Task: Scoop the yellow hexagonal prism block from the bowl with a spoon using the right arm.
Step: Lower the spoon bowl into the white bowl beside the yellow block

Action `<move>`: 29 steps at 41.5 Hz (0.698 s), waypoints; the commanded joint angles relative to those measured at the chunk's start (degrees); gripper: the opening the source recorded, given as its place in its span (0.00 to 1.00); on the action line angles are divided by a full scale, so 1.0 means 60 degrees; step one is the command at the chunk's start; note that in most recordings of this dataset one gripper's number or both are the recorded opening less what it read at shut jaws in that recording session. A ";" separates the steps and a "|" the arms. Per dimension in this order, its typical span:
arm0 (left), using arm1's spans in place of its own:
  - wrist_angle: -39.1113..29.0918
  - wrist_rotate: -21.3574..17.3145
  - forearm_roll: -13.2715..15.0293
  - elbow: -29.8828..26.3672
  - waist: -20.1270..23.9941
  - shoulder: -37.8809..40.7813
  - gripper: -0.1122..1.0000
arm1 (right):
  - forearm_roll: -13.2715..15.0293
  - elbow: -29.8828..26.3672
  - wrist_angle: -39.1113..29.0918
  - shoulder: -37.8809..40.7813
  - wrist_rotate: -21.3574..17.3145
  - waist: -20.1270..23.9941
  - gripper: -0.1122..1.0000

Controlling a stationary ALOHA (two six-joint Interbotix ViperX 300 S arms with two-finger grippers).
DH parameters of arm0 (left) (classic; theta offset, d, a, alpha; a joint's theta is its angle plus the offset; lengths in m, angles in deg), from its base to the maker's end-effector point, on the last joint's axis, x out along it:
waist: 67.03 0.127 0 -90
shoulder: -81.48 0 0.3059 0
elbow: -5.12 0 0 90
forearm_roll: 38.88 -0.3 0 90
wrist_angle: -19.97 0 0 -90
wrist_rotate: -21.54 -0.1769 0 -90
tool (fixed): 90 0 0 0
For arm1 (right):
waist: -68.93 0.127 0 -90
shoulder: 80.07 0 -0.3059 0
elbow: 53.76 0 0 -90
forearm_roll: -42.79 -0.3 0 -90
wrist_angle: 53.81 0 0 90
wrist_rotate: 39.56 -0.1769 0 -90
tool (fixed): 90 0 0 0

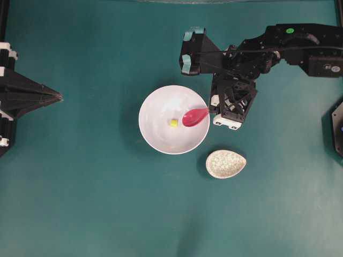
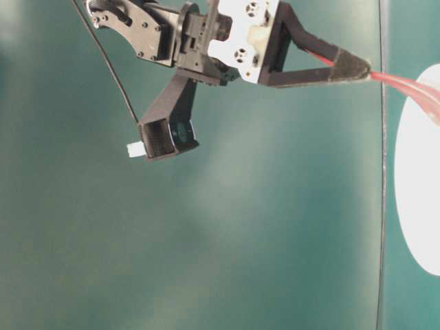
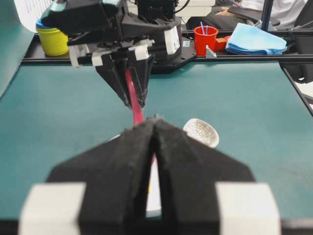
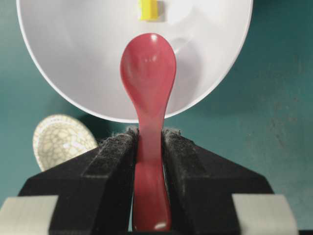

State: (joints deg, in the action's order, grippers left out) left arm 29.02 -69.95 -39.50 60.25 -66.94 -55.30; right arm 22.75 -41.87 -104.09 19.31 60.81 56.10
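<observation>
The right gripper (image 4: 149, 142) had its jaws clamped on the spoon (image 4: 148, 73) handle, scoop out over the white bowl (image 1: 155, 104). The yellow hexagonal prism block (image 1: 173, 122) sat inside the bowl, just off the scoop's tip at nine o'clock overhead. The left gripper (image 3: 152, 128) had its jaws pressed together, empty. A speckled spoon rest (image 1: 225, 164) lay at four o'clock from the bowl.

From my station I count one white bowl (image 1: 161, 134) at the centre of the overhead frame, one yellow block (image 1: 173, 122) inside it, and one pink-red spoon (image 1: 194, 116) over its right side. One speckled dish (image 1: 225, 164) lies lower right of the bowl. Two black arms: one (image 1: 21, 96) at the left edge, one (image 1: 278, 48) upper right. Along the top of the left wrist frame: one yellow jar (image 3: 53, 40), one red cup (image 3: 205, 40), one blue cloth (image 3: 257, 39).
</observation>
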 commanded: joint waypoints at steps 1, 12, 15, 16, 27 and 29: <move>0.0059 -0.0015 -0.0029 -0.0205 0.0015 0.0073 0.11 | -0.0029 -0.0293 0.0015 -0.0088 0.0000 0.0088 0.32; 0.0059 -0.0015 -0.0029 -0.0220 0.0015 0.0044 0.11 | -0.0029 -0.0439 0.0044 0.0293 0.0000 0.0249 0.32; 0.0059 -0.0015 -0.0029 -0.0220 0.0015 0.0044 0.11 | -0.0029 -0.0469 0.0059 0.0381 0.0015 0.0249 0.32; 0.0059 -0.0015 -0.0029 -0.0220 0.0015 0.0044 0.11 | -0.0029 -0.0483 0.0059 0.0410 0.0015 0.0234 0.32; 0.0059 -0.0015 -0.0029 -0.0220 0.0015 0.0015 0.11 | -0.0029 -0.0688 0.0220 0.0688 0.0029 0.0234 0.32; 0.0059 -0.0015 -0.0029 -0.0220 0.0015 0.0015 0.11 | -0.0029 -0.0688 0.0308 0.0718 0.0044 0.0249 0.32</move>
State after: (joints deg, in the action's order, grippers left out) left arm 29.02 -69.95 -39.50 60.25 -66.94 -55.48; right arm 22.75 -44.42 -103.21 24.41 60.99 57.50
